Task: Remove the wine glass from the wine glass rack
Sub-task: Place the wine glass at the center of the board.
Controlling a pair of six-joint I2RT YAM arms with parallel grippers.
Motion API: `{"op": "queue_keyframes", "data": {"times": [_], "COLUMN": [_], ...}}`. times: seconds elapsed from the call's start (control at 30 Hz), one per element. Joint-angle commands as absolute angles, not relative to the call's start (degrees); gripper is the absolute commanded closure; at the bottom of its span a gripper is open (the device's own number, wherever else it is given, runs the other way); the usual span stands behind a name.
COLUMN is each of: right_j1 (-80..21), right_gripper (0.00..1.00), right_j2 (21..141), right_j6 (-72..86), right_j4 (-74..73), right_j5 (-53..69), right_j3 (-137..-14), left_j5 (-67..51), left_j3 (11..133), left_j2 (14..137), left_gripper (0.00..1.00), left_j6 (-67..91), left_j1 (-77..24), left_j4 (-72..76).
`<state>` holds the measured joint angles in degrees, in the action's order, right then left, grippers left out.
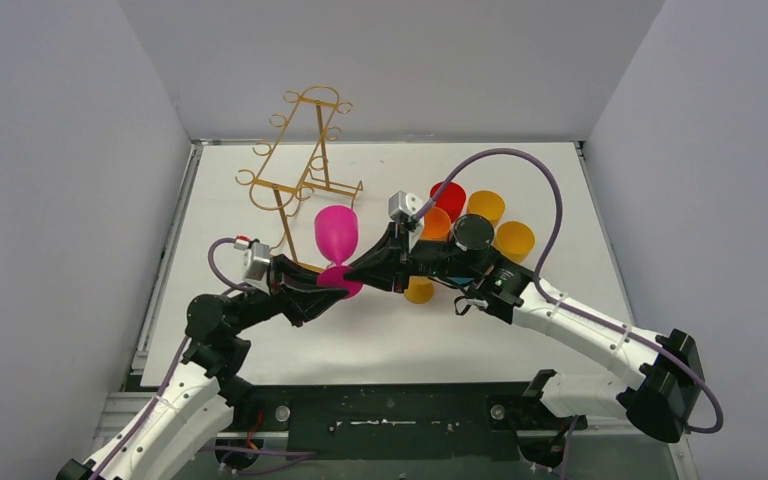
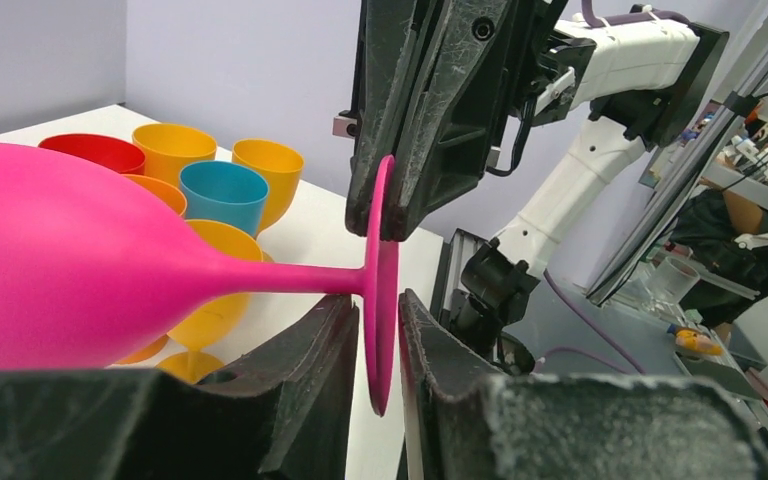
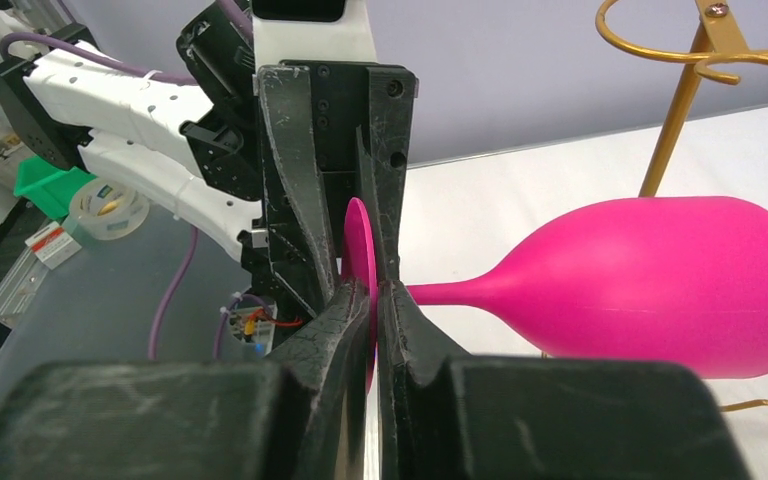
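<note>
Reading print: red-and-white packet (image 3: 48,243) beside tape roll (image 3: 107,208) is showing markings, too small to make out.
Wine glass rack (image 3: 674,118): is standing far left on table (image 1: 520,330).
Left gripper (image 2: 380,335): jaws are sitting narrow astride the foot; grip unclear.
Wine glass (image 1: 336,234): pink, is lying level in air, off the hooks, near the rack's base.
Right gripper (image 3: 374,300): jaws are pinching the foot.
Cups (image 1: 515,240): are clustering around the right wrist.

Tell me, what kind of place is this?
Probably a robotics lab: a left arm and right arm bolted by a white table boxed in by plain grey walls, with a tape roll and green bin on a bench beside it.
</note>
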<state>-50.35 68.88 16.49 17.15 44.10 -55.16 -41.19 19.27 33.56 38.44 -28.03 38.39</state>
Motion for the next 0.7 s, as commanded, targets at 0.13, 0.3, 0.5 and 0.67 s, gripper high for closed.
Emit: {"op": "queue_keyframes", "data": {"times": [0.13,0.3,0.5,0.67], "right_j1": [-50.82,-50.8,-50.83,-50.88], "right_gripper": [1.0,1.0,1.0,1.0], "right_j2": [65.43,65.52,64.67,64.26], "right_j6": [14.24,14.49,14.5,14.96], "right_j4": [23.9,24.92,26.65,28.08], "right_j5": [40.8,40.31,38.11,37.57], "right_j3": [-53.45,-53.04,-51.92,-51.07], "left_j5": [-39.26,-39.17,-40.24,-41.39], "left_j3": [18.52,18.7,19.19,19.49], "left_j2": [31.34,31.44,32.07,32.88], "left_gripper": [0.88,1.0,0.82,0.91], "left_j6": [38.74,38.42,38.68,38.85], "left_j1": [-28.21,-28.21,-28.21,-28.21], "left_j4": [40.43,39.55,38.01,38.0]}}
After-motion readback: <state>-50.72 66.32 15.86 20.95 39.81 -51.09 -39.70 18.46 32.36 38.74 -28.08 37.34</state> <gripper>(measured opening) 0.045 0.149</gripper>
